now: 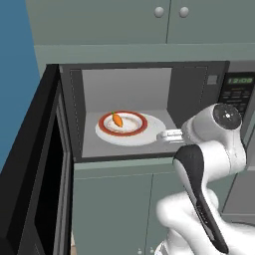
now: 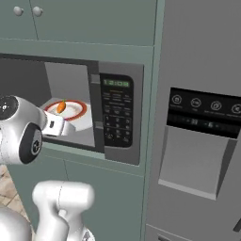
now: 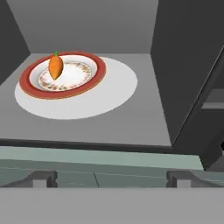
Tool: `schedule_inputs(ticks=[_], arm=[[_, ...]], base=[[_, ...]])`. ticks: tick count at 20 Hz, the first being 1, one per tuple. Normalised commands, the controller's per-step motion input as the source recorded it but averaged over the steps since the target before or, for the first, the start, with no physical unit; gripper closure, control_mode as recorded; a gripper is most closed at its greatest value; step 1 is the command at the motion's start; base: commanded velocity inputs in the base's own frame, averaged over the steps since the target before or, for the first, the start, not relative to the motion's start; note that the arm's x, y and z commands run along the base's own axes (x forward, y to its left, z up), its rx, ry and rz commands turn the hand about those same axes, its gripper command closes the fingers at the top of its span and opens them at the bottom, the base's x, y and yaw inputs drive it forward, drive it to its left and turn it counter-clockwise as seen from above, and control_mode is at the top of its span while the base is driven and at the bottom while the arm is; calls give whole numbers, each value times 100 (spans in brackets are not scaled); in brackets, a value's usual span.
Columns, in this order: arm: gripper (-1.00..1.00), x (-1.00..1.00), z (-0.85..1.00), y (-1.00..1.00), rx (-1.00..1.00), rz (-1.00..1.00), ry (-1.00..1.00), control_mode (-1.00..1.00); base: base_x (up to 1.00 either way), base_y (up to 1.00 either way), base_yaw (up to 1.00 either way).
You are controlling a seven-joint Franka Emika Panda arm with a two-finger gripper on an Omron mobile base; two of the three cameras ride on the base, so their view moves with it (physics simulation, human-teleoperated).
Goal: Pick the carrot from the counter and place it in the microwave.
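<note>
One tiny orange carrot [image 3: 56,66] lies on the red-ringed white plate [image 3: 94,78] inside the grey-cavity microwave [image 1: 124,82]; placement looks done, and the end effector [image 3: 109,179], fingers apart, holds nothing.

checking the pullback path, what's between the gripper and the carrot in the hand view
Nothing stands between them: in the hand view, past the open gripper, lie the microwave sill, bare cavity floor and plate rim before the carrot.
</note>
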Motion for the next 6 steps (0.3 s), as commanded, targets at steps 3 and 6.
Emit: schedule_inputs(ticks=[3, 6], arm=[[-100, -100, 7, -45, -16, 0, 0, -100], [-100, -100, 0, -33, -19, 0, -9, -100]], base=[[0, 0, 0], [0, 0, 0]])
